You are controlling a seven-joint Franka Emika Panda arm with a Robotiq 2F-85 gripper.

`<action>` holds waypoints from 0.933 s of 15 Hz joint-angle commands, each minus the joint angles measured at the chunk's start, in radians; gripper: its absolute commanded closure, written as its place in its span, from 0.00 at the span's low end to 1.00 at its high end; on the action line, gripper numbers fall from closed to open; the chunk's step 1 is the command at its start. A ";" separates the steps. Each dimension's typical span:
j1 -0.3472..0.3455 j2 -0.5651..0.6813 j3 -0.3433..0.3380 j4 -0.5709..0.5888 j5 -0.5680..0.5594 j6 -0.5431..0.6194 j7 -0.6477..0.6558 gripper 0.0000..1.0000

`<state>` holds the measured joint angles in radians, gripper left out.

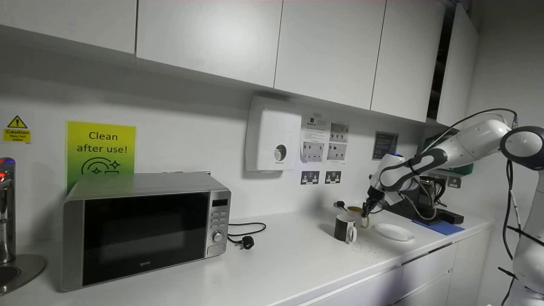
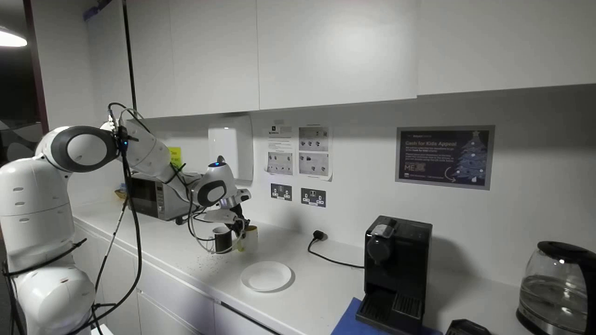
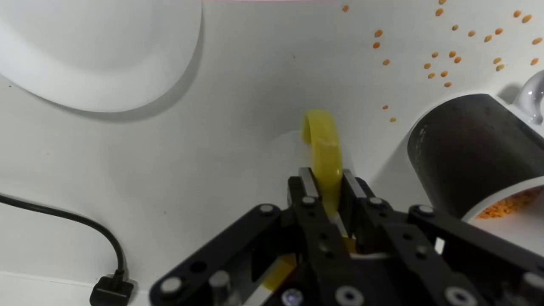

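Observation:
My gripper (image 3: 328, 180) points down at the counter, its fingers closed around the yellow handle (image 3: 326, 157) of a white mug with a yellow inside. The mug (image 2: 251, 238) shows in both exterior views (image 1: 353, 216), partly behind the gripper (image 1: 366, 210). In the wrist view the fingers hide most of its body. I cannot tell whether its base touches the counter. A black mug with white handle and white inside (image 3: 476, 148) stands close beside the gripper, with orange grains (image 3: 508, 206) in it. A white plate (image 3: 93, 72) lies on the other side.
Loose orange grains (image 3: 444, 63) lie on the counter by the black mug. A black plug with cable (image 3: 111, 291) lies near the wall. A microwave (image 1: 148, 229), a coffee machine (image 2: 396, 270) on a blue mat (image 2: 349, 321) and a glass kettle (image 2: 554, 293) stand along the counter. Cabinets (image 1: 327, 51) hang above.

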<state>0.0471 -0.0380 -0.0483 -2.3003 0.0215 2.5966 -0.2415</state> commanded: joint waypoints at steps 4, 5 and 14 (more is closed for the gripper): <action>-0.019 0.024 0.013 0.019 0.015 0.084 -0.052 0.95; -0.018 0.027 0.014 0.018 0.016 0.096 -0.053 0.95; -0.019 0.054 0.029 0.007 0.028 0.142 -0.060 0.95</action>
<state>0.0471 0.0157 -0.0358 -2.2965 0.0213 2.6957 -0.2555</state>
